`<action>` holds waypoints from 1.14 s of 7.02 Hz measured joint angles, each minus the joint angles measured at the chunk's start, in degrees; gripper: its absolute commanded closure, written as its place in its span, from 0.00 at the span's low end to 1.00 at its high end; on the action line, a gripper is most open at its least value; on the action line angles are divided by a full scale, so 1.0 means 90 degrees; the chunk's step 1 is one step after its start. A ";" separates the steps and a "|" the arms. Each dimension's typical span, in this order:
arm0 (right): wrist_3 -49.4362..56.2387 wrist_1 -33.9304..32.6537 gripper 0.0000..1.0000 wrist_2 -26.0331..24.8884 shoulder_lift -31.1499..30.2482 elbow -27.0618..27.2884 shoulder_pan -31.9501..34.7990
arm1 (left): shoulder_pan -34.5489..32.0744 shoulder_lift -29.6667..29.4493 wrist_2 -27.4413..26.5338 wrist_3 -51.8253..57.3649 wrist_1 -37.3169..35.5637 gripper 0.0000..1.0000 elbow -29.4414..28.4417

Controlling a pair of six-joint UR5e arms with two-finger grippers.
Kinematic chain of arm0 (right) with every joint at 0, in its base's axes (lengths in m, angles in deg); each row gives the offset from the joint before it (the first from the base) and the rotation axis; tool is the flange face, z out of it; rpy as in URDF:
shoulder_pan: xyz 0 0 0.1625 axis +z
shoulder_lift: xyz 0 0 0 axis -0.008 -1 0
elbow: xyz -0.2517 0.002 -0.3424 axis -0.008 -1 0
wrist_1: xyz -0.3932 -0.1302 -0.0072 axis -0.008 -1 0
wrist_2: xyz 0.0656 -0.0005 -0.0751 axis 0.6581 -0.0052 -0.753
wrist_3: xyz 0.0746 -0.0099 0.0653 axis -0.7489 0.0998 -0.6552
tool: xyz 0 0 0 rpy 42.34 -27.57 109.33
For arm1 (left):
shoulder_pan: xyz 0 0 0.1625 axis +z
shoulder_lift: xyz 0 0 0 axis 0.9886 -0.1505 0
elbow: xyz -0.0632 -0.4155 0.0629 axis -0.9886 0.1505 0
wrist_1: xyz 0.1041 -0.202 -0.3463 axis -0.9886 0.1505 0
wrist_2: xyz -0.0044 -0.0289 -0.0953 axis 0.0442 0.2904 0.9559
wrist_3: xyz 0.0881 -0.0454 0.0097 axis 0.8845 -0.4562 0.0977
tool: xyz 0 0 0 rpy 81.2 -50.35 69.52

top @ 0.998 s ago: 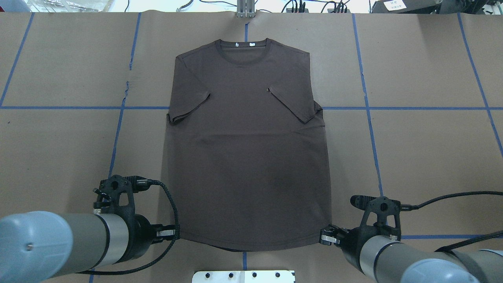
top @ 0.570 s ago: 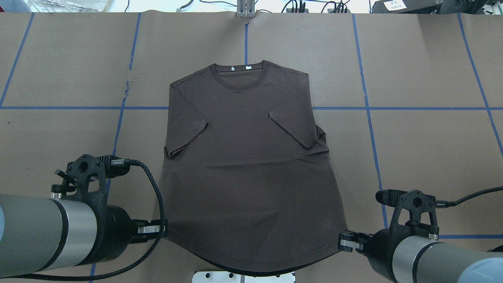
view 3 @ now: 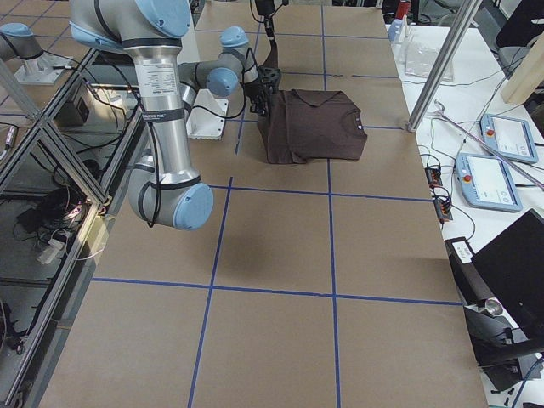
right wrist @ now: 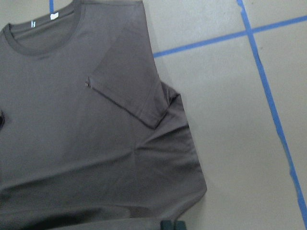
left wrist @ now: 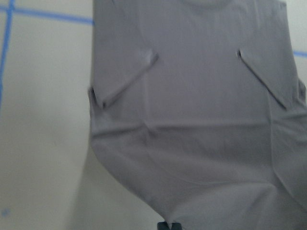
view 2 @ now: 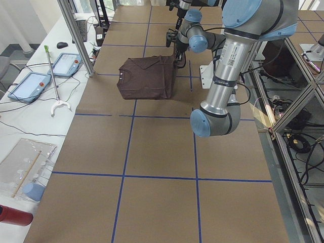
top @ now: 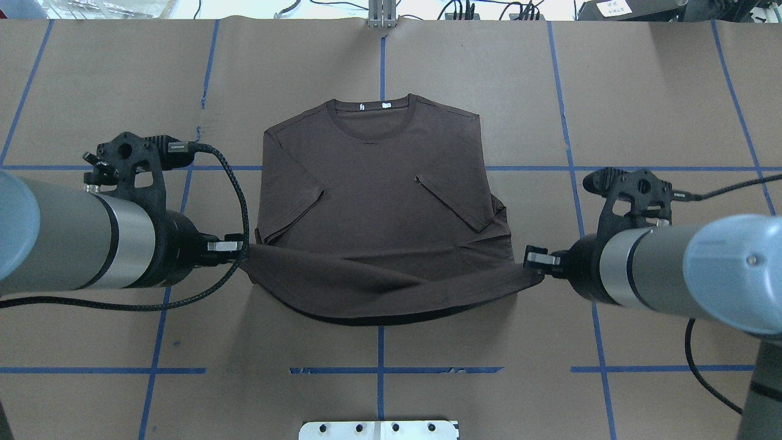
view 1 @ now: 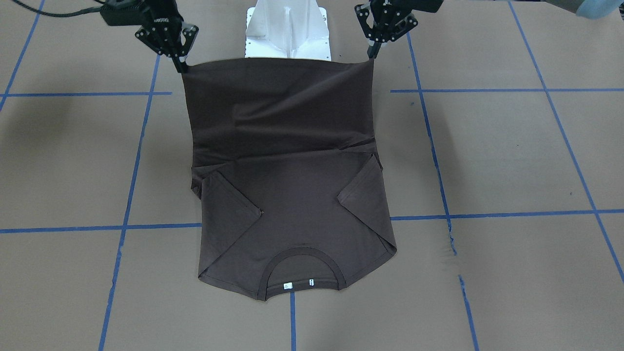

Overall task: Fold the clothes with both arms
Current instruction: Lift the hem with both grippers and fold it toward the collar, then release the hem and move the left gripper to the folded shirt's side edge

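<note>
Black two-finger left gripper (top: 239, 247) and right gripper (top: 533, 259) each clamp a hem corner of the dark brown-grey short-sleeved T-shirt (top: 372, 177), which lies mid-way on the brown-papered table (top: 660, 91), collar toward the far edge. It is probably best to carry both corners forward level and together, hem taut, landing squarely on the shoulders.

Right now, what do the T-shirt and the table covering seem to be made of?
T-shirt: soft matte knit, probably cotton jersey; it sags and creases where lifted. Table covering: likely brown kraft paper, matte, with a small tear. Blue lines: apparently tape.
</note>
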 measured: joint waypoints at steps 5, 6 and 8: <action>0.0570 0.0099 1.00 0.0719 0.1580 -0.2094 0.1517 | -0.1237 -0.0443 -0.0033 0.0882 0.1401 1.00 -0.2360; 0.0574 0.0222 1.00 0.0706 0.1821 -0.2581 0.1601 | -0.1368 -0.0495 -0.0048 0.1007 0.1814 1.00 -0.2881; 0.0572 0.1273 1.00 0.0680 0.2164 -0.3914 0.1746 | -0.1496 -0.0769 -0.0073 0.1206 0.2765 1.00 -0.4119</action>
